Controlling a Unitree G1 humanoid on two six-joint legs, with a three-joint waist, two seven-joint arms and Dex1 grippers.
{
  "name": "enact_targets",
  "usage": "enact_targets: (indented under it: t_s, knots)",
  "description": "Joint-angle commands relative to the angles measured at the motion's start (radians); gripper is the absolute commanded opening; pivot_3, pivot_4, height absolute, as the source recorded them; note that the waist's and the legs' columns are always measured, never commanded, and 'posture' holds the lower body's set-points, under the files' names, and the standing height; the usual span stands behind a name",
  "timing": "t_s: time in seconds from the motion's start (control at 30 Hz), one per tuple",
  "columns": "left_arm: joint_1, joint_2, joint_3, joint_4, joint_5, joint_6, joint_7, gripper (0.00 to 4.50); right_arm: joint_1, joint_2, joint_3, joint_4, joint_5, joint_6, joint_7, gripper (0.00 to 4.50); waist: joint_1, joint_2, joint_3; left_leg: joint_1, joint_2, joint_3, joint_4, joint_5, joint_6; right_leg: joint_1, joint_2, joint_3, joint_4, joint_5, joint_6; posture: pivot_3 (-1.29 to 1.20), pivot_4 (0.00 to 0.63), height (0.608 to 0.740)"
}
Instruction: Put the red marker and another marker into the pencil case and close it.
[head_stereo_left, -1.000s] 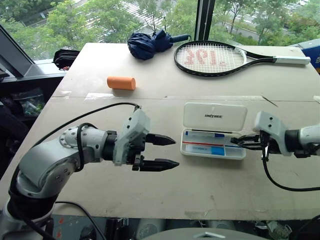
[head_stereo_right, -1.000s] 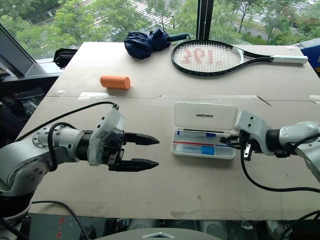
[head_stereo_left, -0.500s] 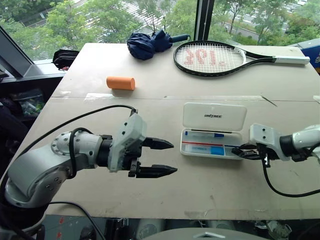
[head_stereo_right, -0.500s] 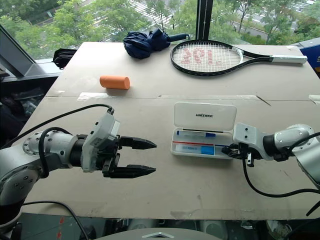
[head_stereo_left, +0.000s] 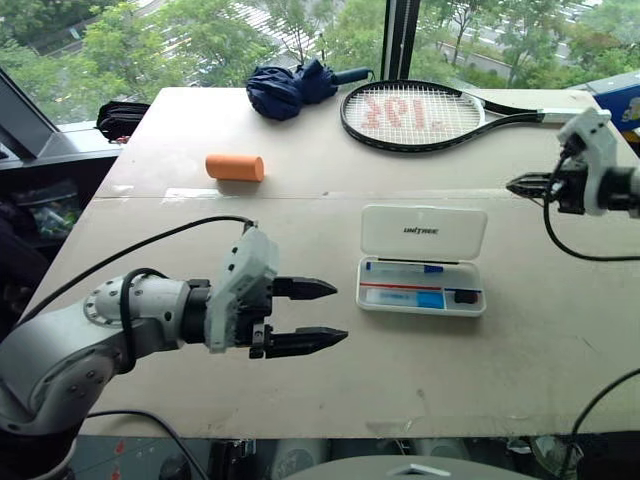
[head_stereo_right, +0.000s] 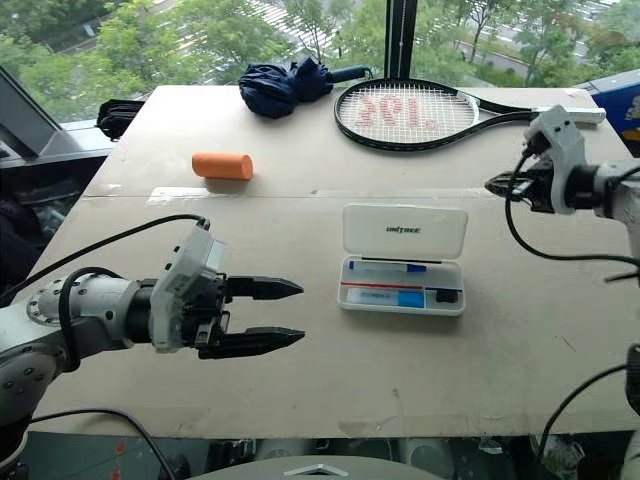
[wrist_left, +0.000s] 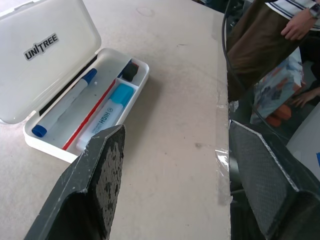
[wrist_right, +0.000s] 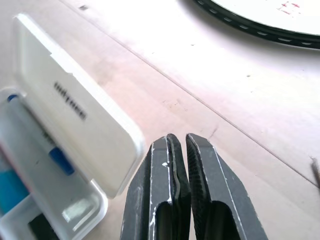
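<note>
The white pencil case (head_stereo_left: 424, 232) lies open mid-table with its lid tipped back. In its tray (wrist_left: 134, 86) lie a thin red marker (wrist_left: 92, 112), a blue-capped marker (head_stereo_left: 405, 268), a light-blue highlighter (wrist_left: 107, 112) and a small black piece (head_stereo_left: 465, 296). My left gripper (head_stereo_left: 340, 312) hovers left of the case, open and empty, pointing toward it. My right gripper (head_stereo_left: 512, 184) is raised beyond the case's right end, near the racket handle, shut on nothing; its fingers (wrist_right: 170, 165) are pressed together.
A tennis racket (head_stereo_left: 420, 115), a folded navy umbrella (head_stereo_left: 290, 88) and an orange cylinder (head_stereo_left: 235, 167) lie on the far half of the table. A person (wrist_left: 265, 35) stands past the table's edge (wrist_left: 222, 150). A blue box (head_stereo_left: 622, 100) is at far right.
My right gripper has left the case's right end, rising and swinging away toward the racket handle, and its fingers have shut. The left gripper has kept its place, still open.
</note>
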Motion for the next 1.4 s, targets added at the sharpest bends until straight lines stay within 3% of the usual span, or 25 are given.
enact_targets:
  t_s: [0.03,0.17,0.23,0.33,0.47,0.53,0.63,0.77,0.83,0.9,0.97,1.03,1.13,1.23,1.4]
  knots:
    - [0.036,0.008,0.051,-0.031,-0.021,-0.024,0.011,3.35,-0.159,0.105,0.118,0.253,-0.132,-0.095,-0.010,0.06,0.004,0.000,0.000,-0.001,0.000,0.000,-0.001,0.000,0.000,0.000,0.000,-0.001,0.000,0.000,0.000,0.00,0.150,0.730]
    - [0.067,0.002,0.069,-0.042,-0.026,-0.032,0.035,3.35,-0.284,0.212,0.217,0.468,-0.187,-0.184,0.156,0.06,0.001,0.001,0.001,-0.004,0.000,0.001,-0.001,0.000,-0.001,-0.005,-0.001,0.000,0.000,0.000,0.000,0.00,0.150,0.730]
    - [0.079,0.000,0.076,-0.049,-0.033,-0.036,0.051,3.35,-0.304,0.219,0.280,0.494,-0.199,-0.215,0.331,0.06,0.006,0.001,0.002,-0.005,0.000,0.002,-0.001,0.000,-0.001,-0.006,-0.001,0.001,0.000,0.000,0.000,0.00,0.150,0.730]
    - [0.103,0.006,0.102,-0.057,-0.045,-0.038,0.067,3.35,-0.294,0.167,0.323,0.395,-0.170,-0.199,0.554,0.06,0.013,0.002,0.002,-0.011,0.000,-0.002,0.000,0.000,-0.001,-0.009,-0.002,-0.003,-0.001,0.000,0.000,0.00,0.150,0.730]
    - [0.127,0.008,0.118,-0.064,-0.056,-0.042,0.079,3.35,-0.213,0.059,0.321,0.124,-0.109,-0.094,0.671,0.06,0.013,0.003,0.002,-0.018,-0.001,-0.003,0.002,0.003,-0.005,-0.015,-0.004,-0.004,0.000,0.000,0.001,0.00,0.150,0.730]
    - [0.127,0.007,0.113,-0.061,-0.053,-0.044,0.082,3.35,-0.134,0.014,0.312,-0.034,-0.068,-0.038,0.671,0.06,0.012,0.003,0.002,-0.017,-0.001,-0.004,0.001,0.002,-0.004,-0.015,-0.004,-0.005,0.000,0.000,0.001,0.00,0.150,0.730]
    - [0.108,0.001,0.082,-0.042,-0.032,-0.054,0.079,3.35,0.069,-0.005,0.311,-0.282,-0.044,0.013,0.553,0.06,0.013,0.002,0.002,-0.017,-0.001,-0.006,0.001,0.000,-0.001,-0.014,-0.004,-0.006,0.001,0.000,0.001,0.00,0.150,0.730]
    - [0.095,0.002,0.059,-0.031,-0.009,-0.065,0.072,3.35,0.247,0.023,0.327,-0.382,-0.131,-0.043,0.373,0.06,0.005,0.004,0.001,-0.015,-0.002,-0.003,0.002,0.000,-0.001,-0.014,-0.004,-0.004,0.004,0.000,0.001,0.00,0.150,0.730]
    - [0.093,0.003,0.047,-0.026,0.006,-0.072,0.065,3.35,0.320,0.022,0.341,-0.405,-0.188,-0.109,0.303,0.06,0.004,-0.001,-0.002,-0.012,-0.001,-0.002,0.002,0.000,-0.001,-0.012,-0.003,-0.003,0.005,0.000,0.001,0.00,0.150,0.730]
    - [0.097,0.001,0.030,-0.026,0.040,-0.087,0.065,3.35,0.435,0.039,0.249,-0.440,-0.180,-0.208,0.230,0.06,0.006,-0.006,-0.005,-0.008,-0.001,-0.003,0.001,0.000,-0.001,-0.007,-0.001,-0.004,0.004,0.000,0.000,0.00,0.150,0.730]
    - [0.113,-0.050,0.032,-0.020,0.090,-0.133,0.110,3.35,0.542,0.101,0.047,-0.516,-0.066,-0.271,0.193,0.06,0.012,-0.011,-0.008,0.004,0.000,-0.004,-0.001,0.000,0.000,0.005,-0.001,-0.005,-0.001,0.000,0.000,0.00,0.150,0.730]
    - [0.151,-0.079,0.026,-0.011,0.171,-0.199,0.103,3.35,0.646,0.204,-0.171,-0.605,0.048,-0.426,0.170,0.06,0.018,-0.011,-0.007,0.004,0.000,-0.004,-0.001,0.000,0.000,0.007,-0.001,-0.005,-0.002,0.000,0.000,0.00,0.150,0.730]
    - [0.210,-0.048,0.014,0.007,0.244,-0.243,0.020,3.35,0.813,0.171,-0.310,-0.672,0.092,-0.390,0.191,0.06,0.018,-0.005,-0.004,0.001,0.000,-0.002,0.000,0.000,-0.001,0.004,-0.001,-0.002,-0.001,0.000,0.000,0.00,0.150,0.730]
    - [0.351,-0.042,0.075,0.045,0.251,-0.300,-0.110,3.35,1.128,0.220,-0.606,-0.724,0.099,-0.514,0.239,1.32,0.041,-0.004,-0.005,0.001,-0.001,-0.004,-0.001,0.000,0.000,0.004,-0.002,-0.004,-0.003,0.000,0.000,0.00,0.150,0.730]
    - [0.499,-0.044,0.168,0.106,0.275,-0.359,-0.229,3.35,1.469,0.300,-0.888,-0.726,0.132,-0.653,0.342,3.75,0.032,-0.001,-0.004,0.001,0.001,-0.003,-0.004,-0.001,0.000,0.003,-0.002,-0.004,-0.004,-0.002,-0.002,0.00,0.150,0.730]
